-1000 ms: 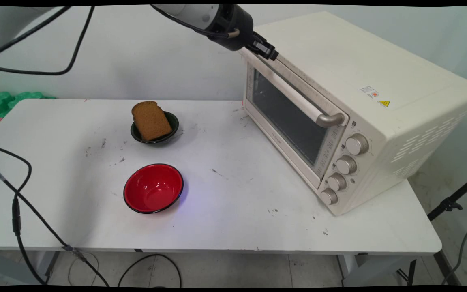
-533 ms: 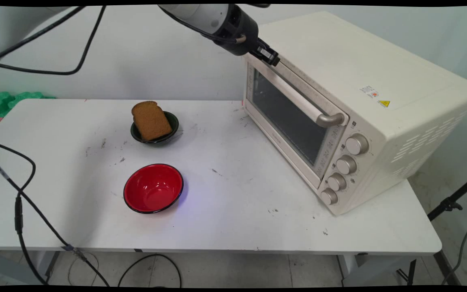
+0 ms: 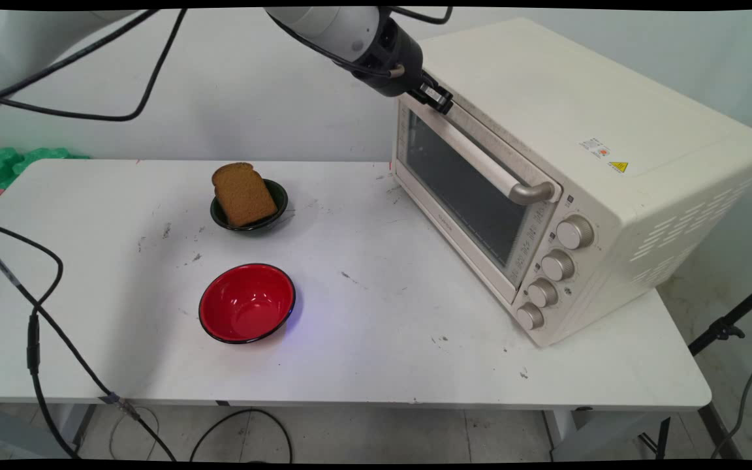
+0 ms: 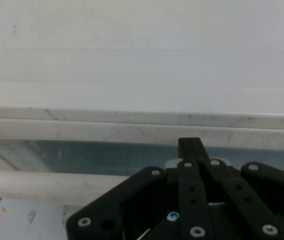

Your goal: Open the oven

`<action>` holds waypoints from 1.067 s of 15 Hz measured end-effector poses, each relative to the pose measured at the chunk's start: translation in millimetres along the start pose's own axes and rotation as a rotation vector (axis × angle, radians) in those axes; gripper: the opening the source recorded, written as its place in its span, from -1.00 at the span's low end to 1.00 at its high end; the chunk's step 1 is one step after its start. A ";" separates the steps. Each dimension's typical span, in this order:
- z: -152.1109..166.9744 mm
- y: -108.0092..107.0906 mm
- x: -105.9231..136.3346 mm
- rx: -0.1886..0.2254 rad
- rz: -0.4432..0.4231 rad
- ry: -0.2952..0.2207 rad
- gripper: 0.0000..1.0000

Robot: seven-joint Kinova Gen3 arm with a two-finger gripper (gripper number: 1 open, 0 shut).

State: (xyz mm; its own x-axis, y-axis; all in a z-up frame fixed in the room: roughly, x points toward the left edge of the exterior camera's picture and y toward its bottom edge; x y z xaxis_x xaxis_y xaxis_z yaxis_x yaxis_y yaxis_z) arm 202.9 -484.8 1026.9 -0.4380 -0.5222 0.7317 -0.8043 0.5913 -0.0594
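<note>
My black gripper (image 3: 438,99) hangs at the top left corner of the cream toaster oven (image 3: 578,130), right against the upper edge of its closed door. In the hand view the gripper (image 4: 189,145) is shut, its two fingers pressed together with nothing between them, and their tip sits over the door's top rim above the glass. The door's pale bar handle (image 3: 474,156) runs just below the gripper; in the hand view the handle (image 4: 42,182) crosses the lower left.
A slice of brown bread (image 3: 243,194) leans in a small dark bowl (image 3: 278,192) at mid-table. An empty red bowl (image 3: 247,303) stands nearer the front. Black cables (image 3: 36,307) hang at the left. Several oven knobs (image 3: 557,264) face front right.
The gripper has moved a little down and to the right, closer onto the oven door's top edge. The bowls, bread and oven have not moved.
</note>
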 end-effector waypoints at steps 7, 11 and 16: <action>6.9 4.4 -0.6 0.006 0.013 -0.024 -1.00; 6.6 6.4 -3.9 0.008 0.026 -0.034 -1.00; 0.8 8.1 -12.5 0.009 0.041 -0.049 -1.00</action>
State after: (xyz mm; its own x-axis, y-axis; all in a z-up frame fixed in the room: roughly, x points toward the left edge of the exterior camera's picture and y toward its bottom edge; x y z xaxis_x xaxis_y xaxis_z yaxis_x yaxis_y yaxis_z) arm 201.5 -474.0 1016.7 -0.4893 -0.5274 0.6946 -0.7891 0.6069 -0.0950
